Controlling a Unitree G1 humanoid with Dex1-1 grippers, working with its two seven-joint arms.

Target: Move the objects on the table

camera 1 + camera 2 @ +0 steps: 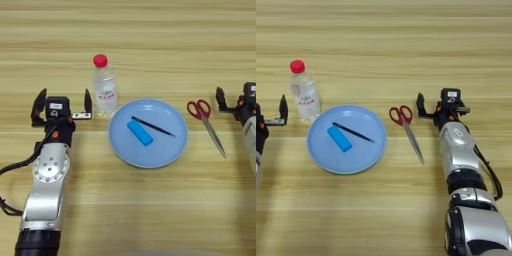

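A round light-blue plate [120,136] lies at the middle of the table [150,210]. On it rest a small bright-blue block [140,133] and a thin black stick [152,126], side by side and slanted. My left gripper [63,103] stands open to the left of the plate, with nothing between its fingers [88,101]. To the right of the plate my right gripper [442,106] is also open and empty, held just above the table.
A clear plastic bottle [105,87] with a red cap stands upright between the left gripper and the plate's far left rim. Red-handled scissors [406,125] lie between the plate and the right gripper, blades pointing toward me.
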